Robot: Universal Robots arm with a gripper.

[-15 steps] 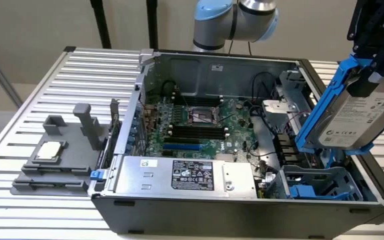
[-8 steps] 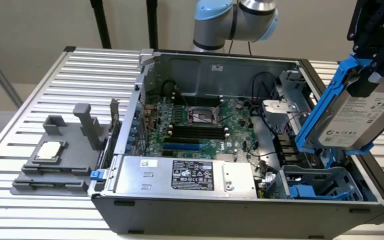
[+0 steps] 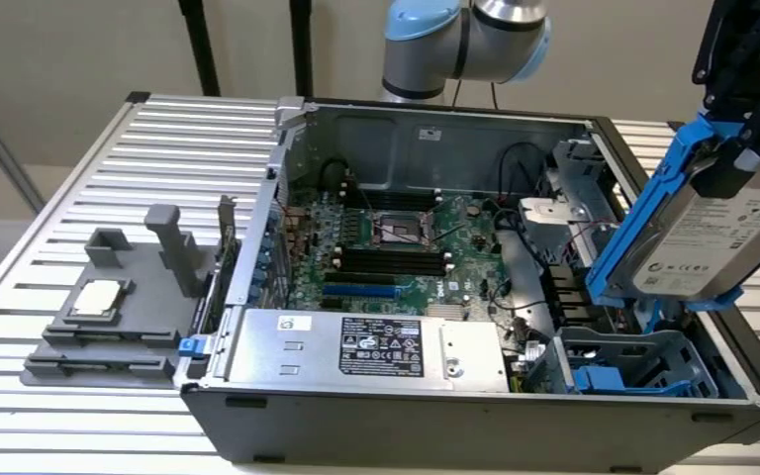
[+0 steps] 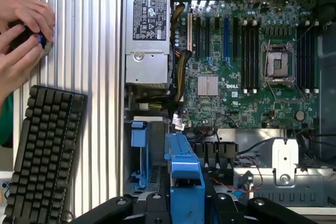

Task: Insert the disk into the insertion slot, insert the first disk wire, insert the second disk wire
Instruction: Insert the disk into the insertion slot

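Note:
My gripper [image 3: 739, 163] hangs at the exterior view's right, shut on the disk [image 3: 711, 237], a silver-grey drive with a white label in a blue carrier frame. The disk is tilted, held in the air just above the open computer case. Below it lies the insertion slot [image 3: 631, 364], a grey cage with blue tabs in the case's near right corner. The wrist view looks down the carrier's blue edge [image 4: 181, 174] between the gripper [image 4: 186, 203] arms, with the slot [image 4: 140, 153] beside it. Thin red and black cables [image 4: 247, 182] lie nearby; which ones are the disk wires I cannot tell.
A silver power-supply box [image 3: 367, 346] sits along the case's front wall, the green motherboard [image 3: 394, 237] behind it. On the slatted table stand a grey fixture [image 3: 116, 307] and a black keyboard [image 4: 44, 156]. A person's hands [image 4: 21, 30] rest near the keyboard.

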